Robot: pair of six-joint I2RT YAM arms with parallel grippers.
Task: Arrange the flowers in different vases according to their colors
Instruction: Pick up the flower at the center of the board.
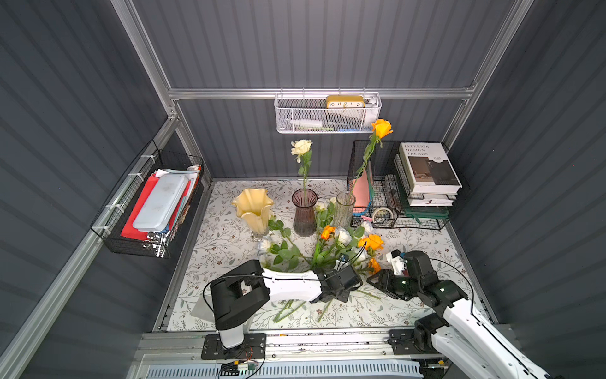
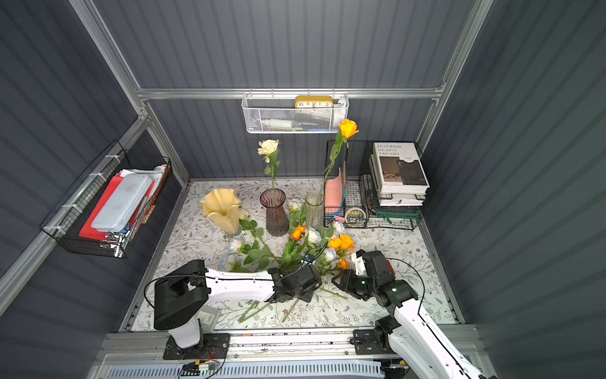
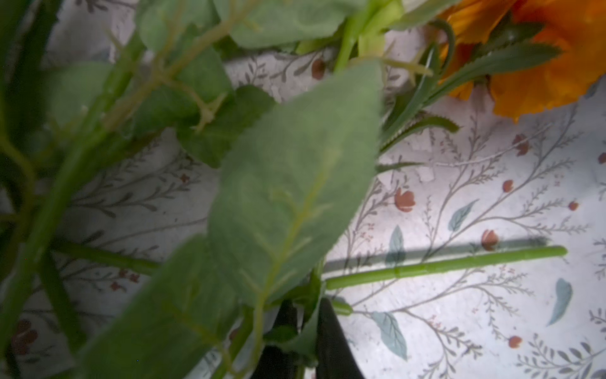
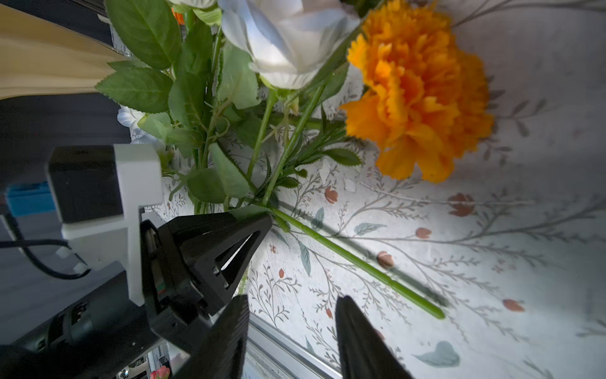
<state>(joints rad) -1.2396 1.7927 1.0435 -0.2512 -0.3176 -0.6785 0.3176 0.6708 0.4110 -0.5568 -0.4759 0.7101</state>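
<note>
While left jaws pinch heaped flowers — right jaws gape.

The purple vase looks glossy ribbed glass, the tablecloth matt, the marigold cloth-like.

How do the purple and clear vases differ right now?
The purple vase holds a cream rose, near upright; the clear vase holds an orange rose, leaning. The purple vase is tinted and waisted; the clear vase is a straight cylinder. Both are glass, one stem each.
</note>
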